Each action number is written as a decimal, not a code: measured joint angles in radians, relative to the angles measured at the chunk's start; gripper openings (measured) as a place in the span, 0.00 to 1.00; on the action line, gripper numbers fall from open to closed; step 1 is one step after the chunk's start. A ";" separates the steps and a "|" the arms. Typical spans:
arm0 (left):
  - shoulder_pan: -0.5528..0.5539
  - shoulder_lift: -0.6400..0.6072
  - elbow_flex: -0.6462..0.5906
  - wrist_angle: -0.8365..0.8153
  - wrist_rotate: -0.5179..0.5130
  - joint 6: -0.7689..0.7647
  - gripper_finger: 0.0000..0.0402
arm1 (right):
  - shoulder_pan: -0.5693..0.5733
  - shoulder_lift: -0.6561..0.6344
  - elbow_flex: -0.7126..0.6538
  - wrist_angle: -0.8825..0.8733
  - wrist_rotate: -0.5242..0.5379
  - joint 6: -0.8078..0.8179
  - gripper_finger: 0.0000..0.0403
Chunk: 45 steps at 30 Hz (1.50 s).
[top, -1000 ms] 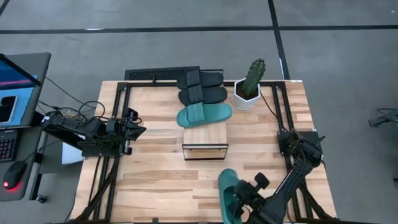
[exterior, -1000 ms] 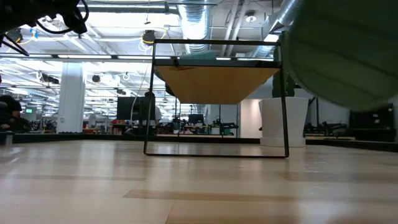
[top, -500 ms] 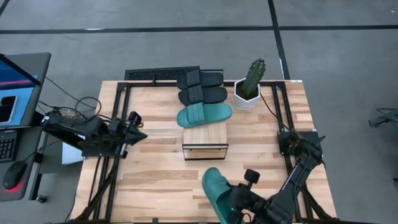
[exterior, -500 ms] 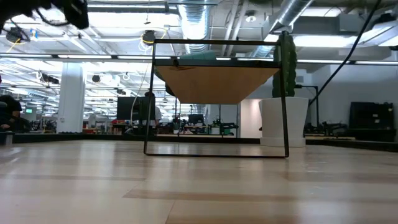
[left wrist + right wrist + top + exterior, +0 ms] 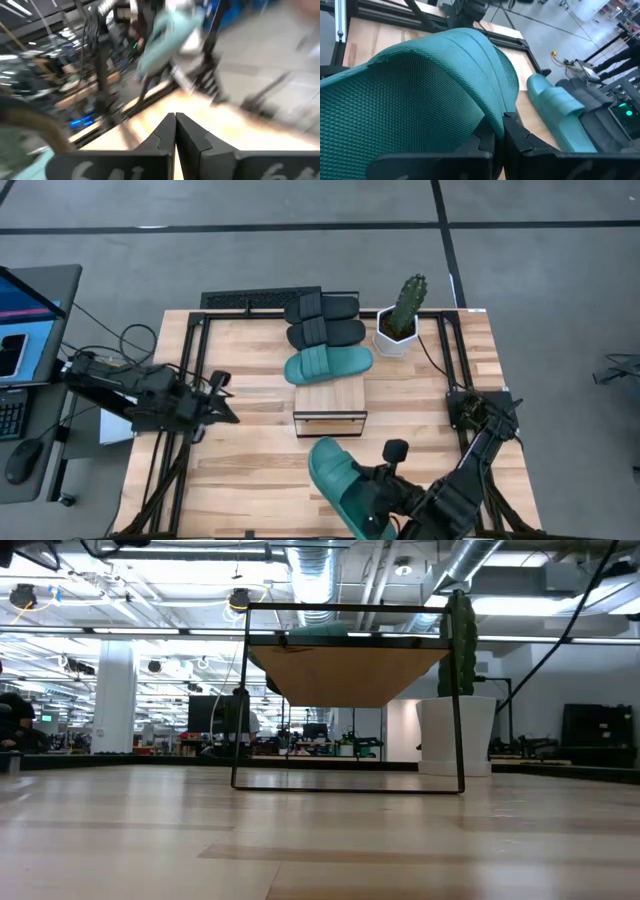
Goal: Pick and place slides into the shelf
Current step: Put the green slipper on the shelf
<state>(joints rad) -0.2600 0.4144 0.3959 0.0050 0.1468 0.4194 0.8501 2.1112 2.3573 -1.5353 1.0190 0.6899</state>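
Observation:
The shelf (image 5: 330, 396) stands mid-table. Two black slides (image 5: 322, 309) (image 5: 327, 333) and one teal slide (image 5: 328, 364) lie flat across its far part. The teal one also shows on top in the low view (image 5: 320, 630) and in the right wrist view (image 5: 555, 107). My right gripper (image 5: 378, 500) is near the table's near edge, shut on the second teal slide (image 5: 335, 473), which fills the right wrist view (image 5: 415, 85). My left gripper (image 5: 226, 394) hovers over the table's left part, left of the shelf, with its fingers (image 5: 175, 127) shut on nothing. My right gripper pinches the teal slide between its two fingers (image 5: 517, 132) at the edge of the wide strap (image 5: 492, 112). The slide is lifted clear of the table. It reaches from the gripper toward the shelf's near end, and its free end (image 5: 322, 455) points far-left.
A potted cactus (image 5: 402, 320) in a white pot stands right of the shelf's far end, seen behind the frame in the low view (image 5: 456, 735). Bare tabletop (image 5: 250, 450) lies left of and in front of the shelf. A laptop (image 5: 25, 320) sits off the table's left side.
My right gripper has carried the teal slide toward the table's left and a little toward the shelf, turning it so that its free end points far-left. The slide has left the low view. My left gripper has moved slightly toward the right and the near edge.

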 joint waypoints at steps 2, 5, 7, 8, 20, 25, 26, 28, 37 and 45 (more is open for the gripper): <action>0.000 0.043 -0.012 0.002 -0.058 0.097 0.01 | -0.015 -0.006 -0.001 0.038 -0.013 -0.048 0.00; 0.000 0.116 -0.022 0.046 -0.102 0.176 0.03 | -0.024 -0.015 -0.001 0.075 -0.027 -0.096 0.00; 0.000 0.160 -0.022 0.110 -0.096 0.191 0.06 | -0.028 -0.019 -0.001 0.098 -0.035 -0.124 0.00; -0.002 0.185 -0.022 0.161 -0.093 0.203 0.08 | -0.027 -0.021 -0.002 0.103 -0.043 -0.133 0.00; -0.021 0.464 -0.022 0.554 -0.042 0.568 0.34 | -0.034 -0.025 -0.001 0.269 -0.065 -0.319 0.00; -0.021 0.575 -0.022 0.713 0.022 0.604 0.36 | -0.055 -0.025 -0.001 0.385 -0.135 -0.449 0.00; -0.021 0.595 -0.022 0.741 0.039 0.606 0.36 | -0.061 -0.025 -0.001 0.400 -0.148 -0.464 0.00; -0.021 0.627 -0.022 0.795 0.078 0.602 0.36 | -0.073 -0.025 -0.001 0.413 -0.165 -0.488 0.00; -0.050 0.724 0.020 0.886 0.189 0.577 0.36 | -0.140 -0.025 -0.001 0.417 -0.246 -0.518 0.00; -0.080 0.733 0.067 0.884 0.189 0.576 0.36 | -0.195 -0.025 -0.001 0.474 -0.323 -0.579 0.00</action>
<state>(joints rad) -0.3397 1.1473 0.4632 0.8891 0.3363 0.9955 0.6548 2.0865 2.3562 -1.0612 0.6961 0.1113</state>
